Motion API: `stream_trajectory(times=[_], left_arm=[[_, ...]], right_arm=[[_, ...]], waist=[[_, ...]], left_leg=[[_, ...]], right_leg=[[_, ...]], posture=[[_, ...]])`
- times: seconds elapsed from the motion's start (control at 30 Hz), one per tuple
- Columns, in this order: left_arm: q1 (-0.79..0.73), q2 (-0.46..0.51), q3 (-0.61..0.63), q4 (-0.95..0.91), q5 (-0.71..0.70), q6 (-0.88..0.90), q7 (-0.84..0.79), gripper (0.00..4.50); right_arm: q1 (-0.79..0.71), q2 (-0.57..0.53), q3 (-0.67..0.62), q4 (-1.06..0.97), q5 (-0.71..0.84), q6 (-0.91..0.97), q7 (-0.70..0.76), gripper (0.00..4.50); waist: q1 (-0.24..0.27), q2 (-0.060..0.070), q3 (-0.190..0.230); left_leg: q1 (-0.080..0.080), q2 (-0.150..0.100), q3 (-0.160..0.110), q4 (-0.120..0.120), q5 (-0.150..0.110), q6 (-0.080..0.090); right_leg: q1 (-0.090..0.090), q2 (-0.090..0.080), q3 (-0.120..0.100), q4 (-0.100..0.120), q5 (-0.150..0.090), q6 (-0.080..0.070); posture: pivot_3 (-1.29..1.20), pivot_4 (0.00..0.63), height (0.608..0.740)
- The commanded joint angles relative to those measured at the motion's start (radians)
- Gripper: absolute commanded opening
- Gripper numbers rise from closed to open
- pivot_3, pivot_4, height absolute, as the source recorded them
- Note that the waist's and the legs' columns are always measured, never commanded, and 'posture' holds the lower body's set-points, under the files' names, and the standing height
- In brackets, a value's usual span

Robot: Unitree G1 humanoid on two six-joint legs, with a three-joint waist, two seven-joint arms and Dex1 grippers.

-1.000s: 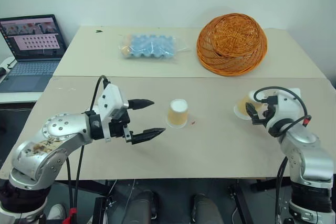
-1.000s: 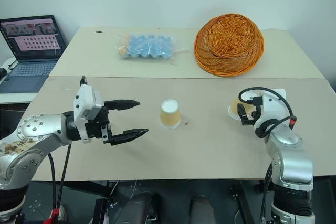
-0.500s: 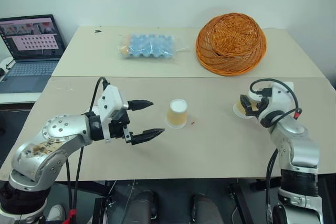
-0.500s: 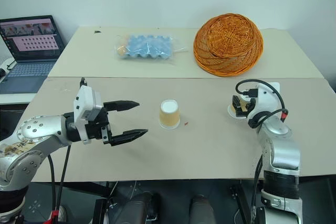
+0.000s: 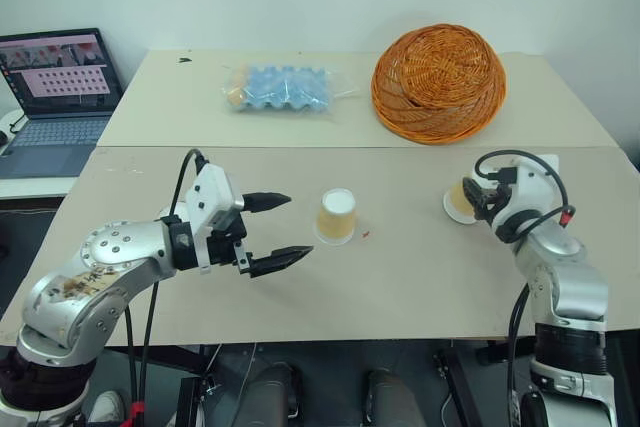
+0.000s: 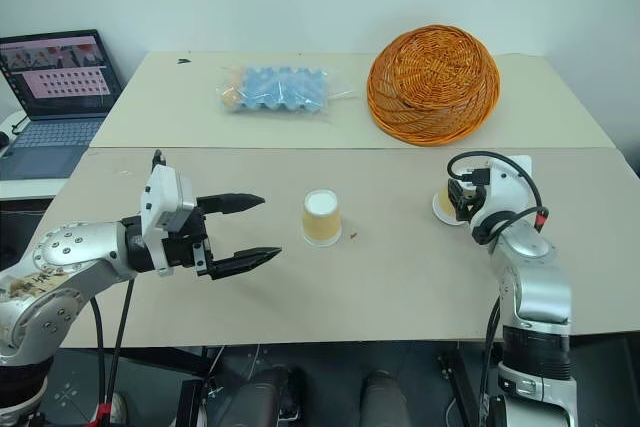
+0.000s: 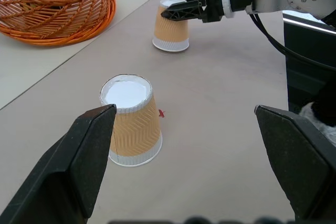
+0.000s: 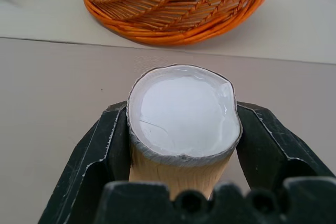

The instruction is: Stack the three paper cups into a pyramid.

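Right wrist view: the right gripper point(image 8: 181, 135) has its two black fingers point(image 8: 107, 145) pressed against the sides of an upside-down paper cup point(image 8: 182, 121), whose white base is squeezed slightly out of round. From the head views this gripped cup point(image 5: 461, 199) sits near the right edge of the near table point(image 5: 400, 277), its rim at or just above the tabletop; whether it is lifted cannot be told. A second paper cup point(image 5: 338, 215) stands upside down around the middle of the same table, well apart from the first. The left gripper point(image 5: 282, 229) hovers just beside that middle cup with its fingers spread wide, holding nothing. At the far table's right side lies an overturned orange wicker basket point(image 5: 438, 83); a bagged blue egg tray point(image 5: 285, 88) lies at its middle. A laptop point(image 5: 60, 97) sits off the left edge.
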Motion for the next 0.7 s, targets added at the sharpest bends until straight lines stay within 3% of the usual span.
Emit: stream_trajectory(times=[0.03,0.13,0.27,0.7], left_arm=[[0.002,0.000,0.017,-0.042,-0.004,-0.014,0.005,4.50],[0.000,-0.005,0.009,-0.043,-0.002,-0.016,0.005,4.50],[-0.003,-0.011,0.008,-0.047,-0.003,-0.016,0.008,4.50],[0.022,-0.004,0.039,-0.074,-0.020,0.000,0.031,4.50]], right_arm=[[-0.013,-0.120,-0.061,-0.138,0.215,0.046,0.261,2.58],[-0.013,-0.208,-0.058,-0.125,0.339,0.061,0.459,2.58],[0.037,-0.314,0.049,-0.087,0.340,-0.011,0.705,2.58],[-0.188,-0.229,0.258,0.247,0.129,-0.273,0.787,2.58]], waist=[[0.000,0.001,0.001],[0.003,0.000,0.000],[0.009,0.000,0.000],[0.009,-0.001,0.000]], left_leg=[[0.000,0.000,0.000,0.000,-0.001,0.001],[0.000,0.000,-0.001,0.000,-0.001,0.002],[0.000,0.000,-0.001,0.001,-0.002,0.003],[0.000,0.000,0.000,0.001,-0.001,0.001]], right_leg=[[0.000,0.000,0.000,0.000,0.000,0.000],[0.001,0.000,-0.001,-0.001,0.000,0.000],[0.002,0.000,-0.001,-0.001,0.000,0.000],[0.001,-0.001,-0.001,-0.001,0.000,0.000]], posture=[[0.00,0.150,0.726],[0.00,0.150,0.726],[0.00,0.150,0.726],[0.00,0.150,0.726]])
